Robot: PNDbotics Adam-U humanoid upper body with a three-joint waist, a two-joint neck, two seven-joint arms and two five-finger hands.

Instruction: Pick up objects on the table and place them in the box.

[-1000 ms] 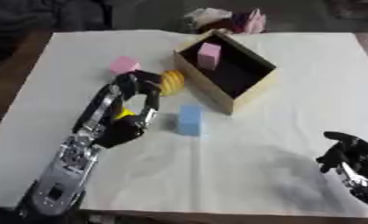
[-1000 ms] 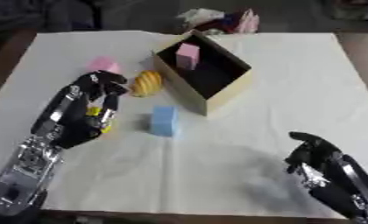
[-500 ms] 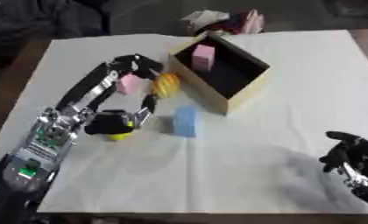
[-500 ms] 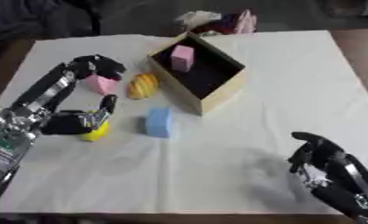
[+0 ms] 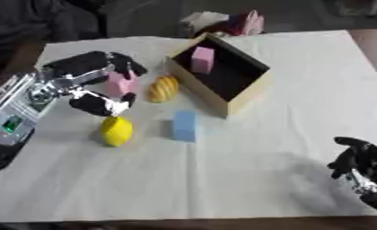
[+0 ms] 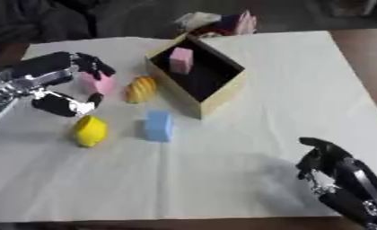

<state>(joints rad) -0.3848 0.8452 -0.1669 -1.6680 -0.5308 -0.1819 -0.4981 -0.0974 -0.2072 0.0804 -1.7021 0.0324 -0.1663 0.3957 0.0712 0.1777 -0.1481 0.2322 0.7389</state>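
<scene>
- Reaching in from the view's left, the left hand (image 5: 94, 85) hangs over the pink block (image 5: 121, 84) on the tabletop (image 5: 247, 170), with the forearm slanting up from the lower left edge.
- Its fingers (image 5: 121, 63) arch over the far side of that block while the thumb (image 5: 105, 104) curls in on the near side; they bracket the block, but whether they touch it I cannot tell (the block still sits on the cloth).
- The yellow lemon-shaped piece (image 5: 116, 130) lies just below the thumb, apart from it.
- The orange ridged piece (image 5: 163, 88) lies between the pink block and the box (image 5: 243, 96), just beside the box's near wall.
- The blue block (image 5: 185, 126) lies in front of the box's near corner.
- A second pink block (image 5: 201, 59) stands inside the box, against its far left side.
- The right hand (image 6: 326, 164) rests idle near the lower right corner, its fingers loosely bent and holding nothing.
</scene>
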